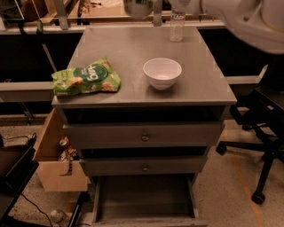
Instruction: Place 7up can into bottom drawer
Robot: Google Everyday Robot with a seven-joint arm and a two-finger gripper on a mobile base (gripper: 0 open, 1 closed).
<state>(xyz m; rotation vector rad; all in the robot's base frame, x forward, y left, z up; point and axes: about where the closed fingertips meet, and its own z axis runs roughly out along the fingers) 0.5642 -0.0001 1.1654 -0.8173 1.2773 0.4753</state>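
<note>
Arm (248,20) stretches in from the top right. The gripper (147,3) is up at the top edge, over the back of the cabinet top (133,48), left of the bottle (177,24). Clenched or released? Clenched. The silver-green can (136,8) looks to be right there with it. It should be light, thin-walled and slick, so squeeze gently around the middle. The drawer (144,197) is pulled out below.

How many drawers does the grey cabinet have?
3: upper knobbed grey drawer, middle knobbed grey drawer beneath it, wide grey bottom drawer pulled open lowest. The pincer is at the top edge, beyond the cabinet.
</note>
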